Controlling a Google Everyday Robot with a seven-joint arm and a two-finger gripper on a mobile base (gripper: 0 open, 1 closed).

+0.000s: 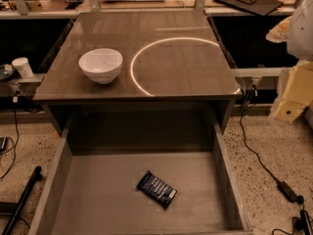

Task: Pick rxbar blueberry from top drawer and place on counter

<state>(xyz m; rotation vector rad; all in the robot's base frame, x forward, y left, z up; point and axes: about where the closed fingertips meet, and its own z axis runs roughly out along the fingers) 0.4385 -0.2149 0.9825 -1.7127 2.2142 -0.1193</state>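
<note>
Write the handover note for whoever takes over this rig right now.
Gripper: at the right edge of the view, beside the counter, well away from the bar.
rxbar blueberry: lying flat and angled on the bottom of the open top drawer, near its front middle.
Counter: carries a white bowl on its left side.
Done: the drawer is open.
Left: reach in, grasp the bar, lift it out and set it on the counter.
</note>
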